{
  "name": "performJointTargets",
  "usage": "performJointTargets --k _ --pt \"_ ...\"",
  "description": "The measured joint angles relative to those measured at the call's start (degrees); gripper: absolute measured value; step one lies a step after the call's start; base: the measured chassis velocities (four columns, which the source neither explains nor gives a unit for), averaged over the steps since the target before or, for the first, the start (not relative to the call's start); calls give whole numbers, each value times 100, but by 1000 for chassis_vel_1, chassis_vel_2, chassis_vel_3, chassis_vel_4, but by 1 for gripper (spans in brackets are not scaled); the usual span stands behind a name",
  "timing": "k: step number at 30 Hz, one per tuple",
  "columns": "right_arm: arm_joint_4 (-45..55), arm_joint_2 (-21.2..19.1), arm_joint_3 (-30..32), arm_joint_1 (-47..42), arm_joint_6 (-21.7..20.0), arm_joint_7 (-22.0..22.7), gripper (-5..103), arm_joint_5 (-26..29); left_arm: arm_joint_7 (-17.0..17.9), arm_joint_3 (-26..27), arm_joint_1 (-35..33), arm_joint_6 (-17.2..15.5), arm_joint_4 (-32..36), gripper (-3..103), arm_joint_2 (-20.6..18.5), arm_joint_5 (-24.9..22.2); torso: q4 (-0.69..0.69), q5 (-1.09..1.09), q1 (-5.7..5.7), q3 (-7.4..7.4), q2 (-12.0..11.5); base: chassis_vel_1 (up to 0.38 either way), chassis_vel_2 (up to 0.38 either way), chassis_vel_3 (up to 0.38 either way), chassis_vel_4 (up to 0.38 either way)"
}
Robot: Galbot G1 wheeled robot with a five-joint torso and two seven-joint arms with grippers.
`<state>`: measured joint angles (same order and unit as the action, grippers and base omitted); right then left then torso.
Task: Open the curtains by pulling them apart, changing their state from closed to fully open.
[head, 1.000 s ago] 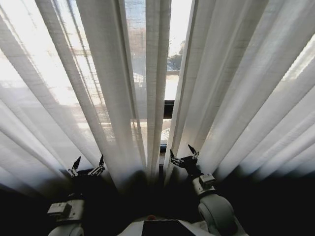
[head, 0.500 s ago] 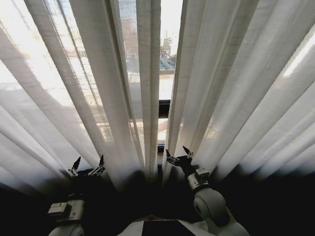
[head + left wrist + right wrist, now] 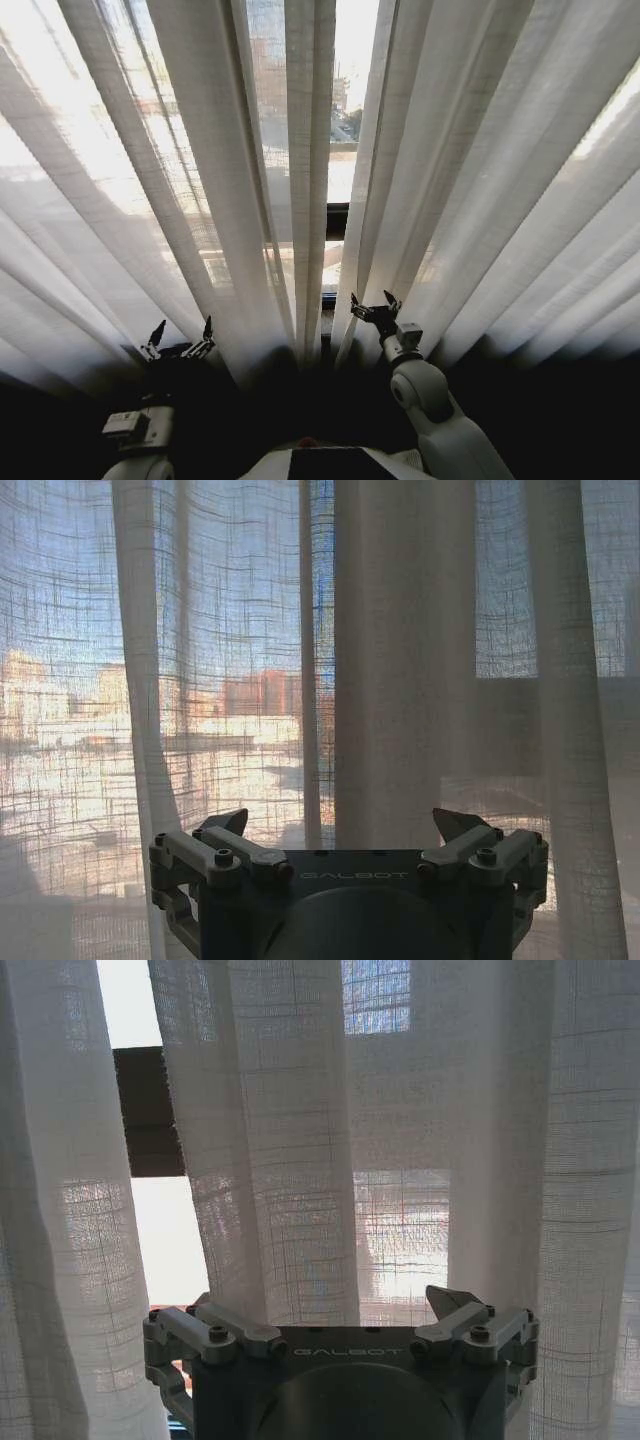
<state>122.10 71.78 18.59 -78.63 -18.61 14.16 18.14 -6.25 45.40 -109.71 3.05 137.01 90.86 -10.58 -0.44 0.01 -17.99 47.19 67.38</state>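
Two grippers raised at curtains (image 3: 240, 200), left gripper (image 3: 181, 336) and right gripper (image 3: 373, 304) spread wide

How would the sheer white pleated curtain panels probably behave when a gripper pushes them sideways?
The sheer white pleated curtain panels likely fold and bunch, not shift stiffly: they hang in loose pleats. The see-through weave suggests light fabric. The thin cloth might slip from the right gripper.

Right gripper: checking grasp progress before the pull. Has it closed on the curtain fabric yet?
No, in the right wrist view the right gripper stands open, fingers spread before the curtains, pinching nothing.
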Motion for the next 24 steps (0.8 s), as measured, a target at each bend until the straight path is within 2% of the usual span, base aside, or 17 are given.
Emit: performJointTargets --k 18,22,24 --pt "-275 169 -56 466 -10 89 101 283 -3 67 -53 75 176 100 31 46 0 0 0 0 0 0 0 0 0" --pt "-295 283 -87 506 54 90 82 359 1 93 -62 68 252 100 30 46 0 0 0 -1 0 0 0 0 0" --pt "-295 299 -91 507 80 90 82 367 1 95 -62 65 257 100 30 49 0 0 0 -1 0 0 0 0 0"
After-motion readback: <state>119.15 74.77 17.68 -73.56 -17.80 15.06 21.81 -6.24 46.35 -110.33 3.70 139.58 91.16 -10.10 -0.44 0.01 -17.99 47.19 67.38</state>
